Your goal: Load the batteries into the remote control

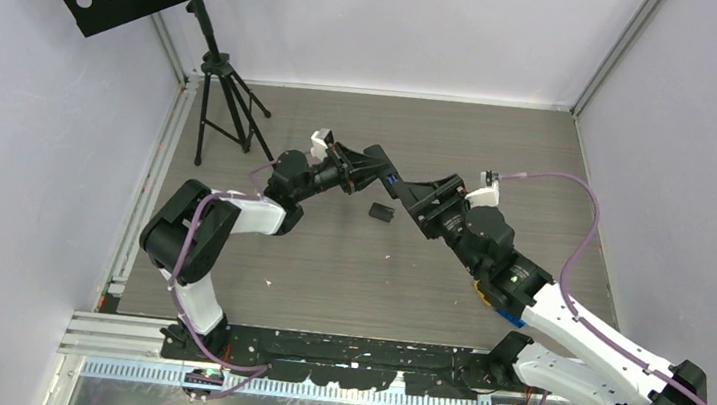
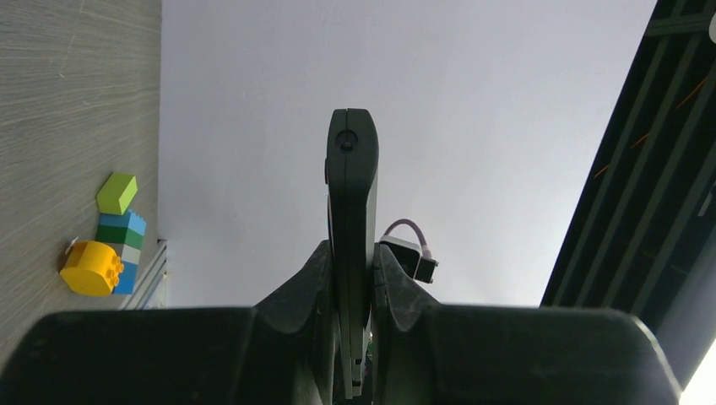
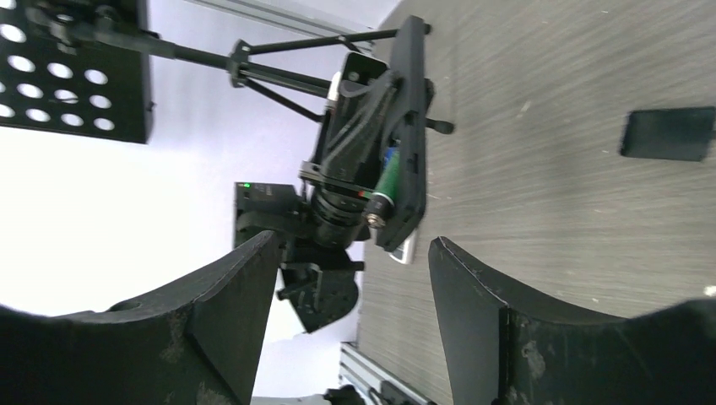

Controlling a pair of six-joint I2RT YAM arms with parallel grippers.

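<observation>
Dropout threatens the green battery (image 3: pixel 386 181) lying in the uncovered, edge-on remote control (image 2: pixel 352 186) that the left end effector (image 2: pixel 352 263) clamps over the bench's (image 1: pixel 326 280) far half, the right end effector (image 3: pixel 353 245) gaping empty nearby.

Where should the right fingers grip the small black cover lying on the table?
Its two long edges, from straight above. The cover lies flat on the table with nothing touching it, so only its thin rim, across the narrow width, fits between the open fingers.
</observation>
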